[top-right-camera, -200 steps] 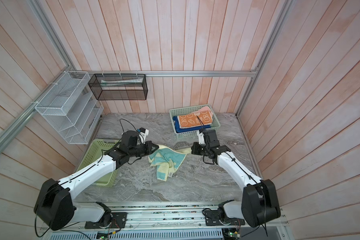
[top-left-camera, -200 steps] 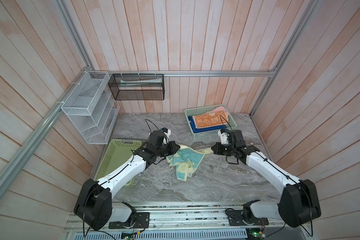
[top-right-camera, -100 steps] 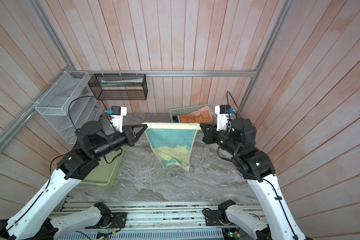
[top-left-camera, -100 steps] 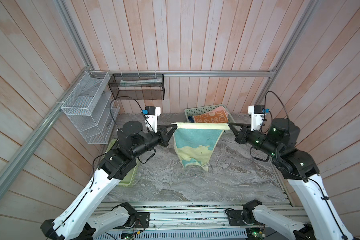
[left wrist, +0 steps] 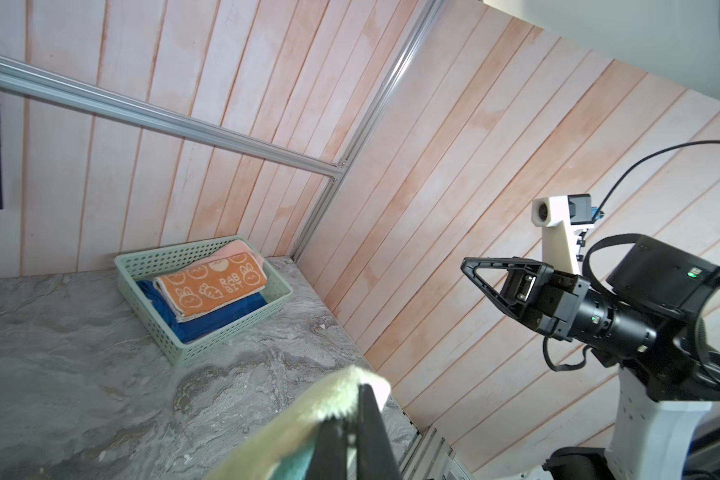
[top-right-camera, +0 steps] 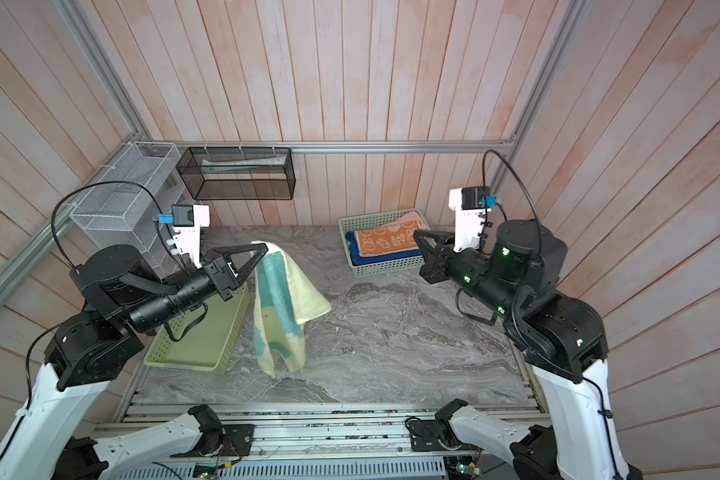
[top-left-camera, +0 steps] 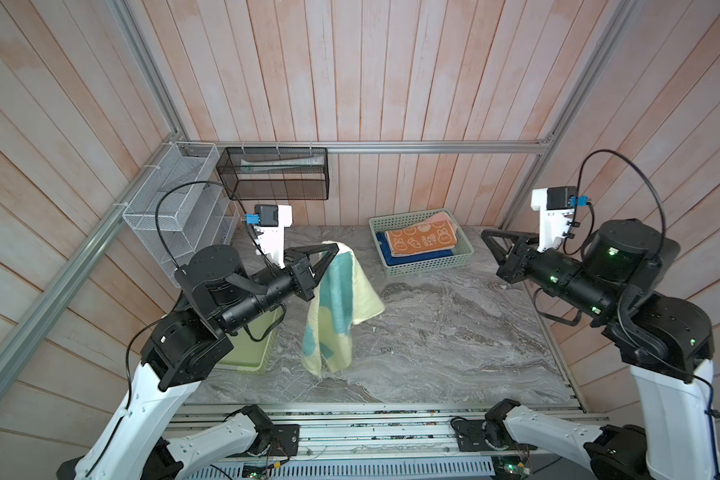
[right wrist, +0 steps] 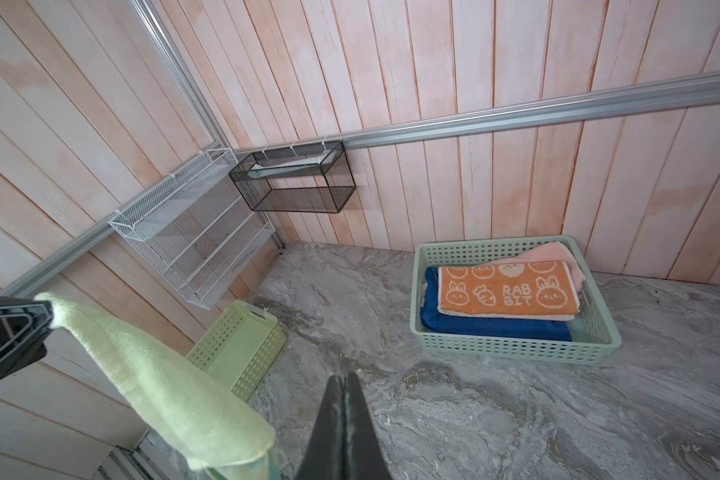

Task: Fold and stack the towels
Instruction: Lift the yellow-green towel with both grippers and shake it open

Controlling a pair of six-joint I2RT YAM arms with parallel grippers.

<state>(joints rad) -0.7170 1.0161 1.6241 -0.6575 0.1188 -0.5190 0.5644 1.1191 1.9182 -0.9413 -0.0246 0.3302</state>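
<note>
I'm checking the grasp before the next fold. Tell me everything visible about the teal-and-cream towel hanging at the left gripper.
The teal-and-cream towel is fuzzy terry, pale cream with teal blotches. It hangs unfolded, in loose vertical folds, from one corner pinched in the shut jaws of the left gripper, over the marble tabletop. Whether its lowest tip touches the tabletop I cannot tell. The right gripper, shut, is apart from it.
</note>
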